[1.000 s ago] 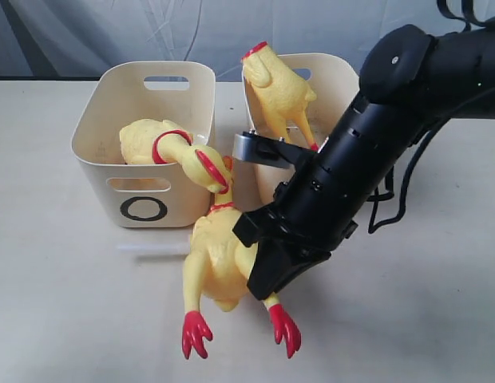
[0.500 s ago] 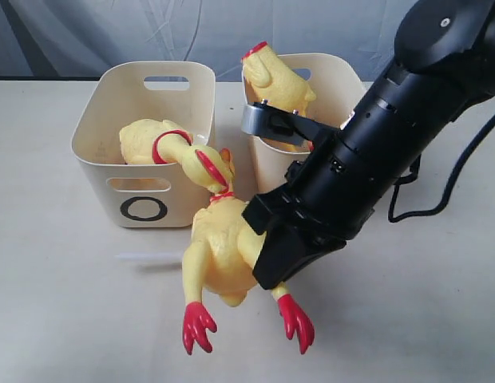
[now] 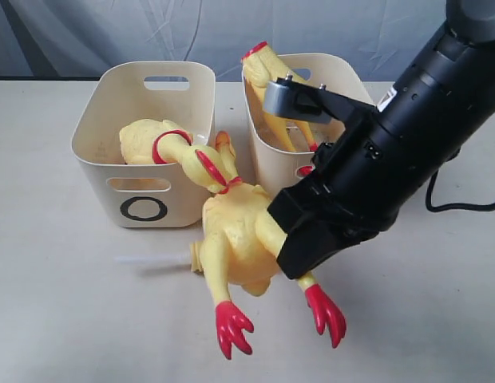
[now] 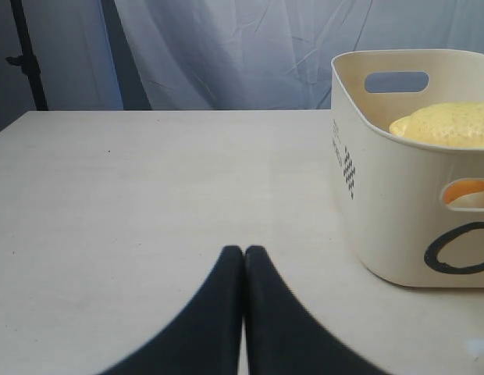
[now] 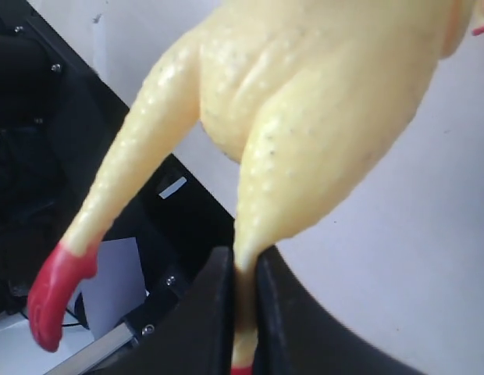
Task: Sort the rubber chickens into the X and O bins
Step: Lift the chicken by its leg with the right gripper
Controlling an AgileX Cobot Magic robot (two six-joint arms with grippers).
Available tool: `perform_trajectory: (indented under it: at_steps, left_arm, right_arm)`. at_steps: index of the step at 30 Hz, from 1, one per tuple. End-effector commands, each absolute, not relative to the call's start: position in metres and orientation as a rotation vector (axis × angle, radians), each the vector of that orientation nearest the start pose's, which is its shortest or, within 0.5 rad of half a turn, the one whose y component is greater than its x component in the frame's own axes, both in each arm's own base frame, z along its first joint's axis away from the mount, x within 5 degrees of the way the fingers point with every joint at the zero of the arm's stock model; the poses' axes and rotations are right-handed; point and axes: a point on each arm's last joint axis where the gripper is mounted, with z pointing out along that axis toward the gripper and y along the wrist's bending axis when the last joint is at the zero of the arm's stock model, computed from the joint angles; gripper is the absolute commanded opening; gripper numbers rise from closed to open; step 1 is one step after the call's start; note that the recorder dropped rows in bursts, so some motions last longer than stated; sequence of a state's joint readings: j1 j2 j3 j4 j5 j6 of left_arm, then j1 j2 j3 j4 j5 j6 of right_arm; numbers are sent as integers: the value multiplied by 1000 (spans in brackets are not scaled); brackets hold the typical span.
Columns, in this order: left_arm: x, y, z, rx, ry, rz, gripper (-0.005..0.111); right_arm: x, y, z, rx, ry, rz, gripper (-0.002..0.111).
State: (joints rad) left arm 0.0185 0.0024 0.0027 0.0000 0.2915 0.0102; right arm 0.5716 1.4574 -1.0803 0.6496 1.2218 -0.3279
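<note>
My right gripper is shut on one leg of a yellow rubber chicken and holds it in front of the two bins, red feet toward the near edge. In the right wrist view the leg of this chicken is pinched between the jaws of the right gripper. The O bin holds another chicken whose red-collared neck hangs over its rim. A third chicken sticks up from the second bin, whose mark is hidden by my arm. The left gripper is shut and empty, beside the O bin.
A thin white tube lies on the table in front of the O bin. My right arm crosses over the second bin. A grey curtain hangs behind the pale table.
The right gripper has swung the held chicken to the right and up. Its red feet have moved right and its neck now points toward the gap between the bins.
</note>
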Motion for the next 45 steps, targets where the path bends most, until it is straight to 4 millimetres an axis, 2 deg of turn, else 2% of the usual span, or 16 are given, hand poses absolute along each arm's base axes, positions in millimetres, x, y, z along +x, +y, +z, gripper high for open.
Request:
perform_trajectory:
  at_steps: [1, 26, 45]
  left_arm:
    - [55, 1, 187, -9, 1767, 21, 0]
    - [55, 1, 187, -9, 1767, 21, 0]
    - [55, 1, 187, -9, 1767, 21, 0]
  right_arm:
    - [188, 181, 295, -993, 2798, 960, -1]
    - [169, 154, 325, -974, 2708, 734, -1]
    - [154, 139, 344, -939, 2631, 667, -1]
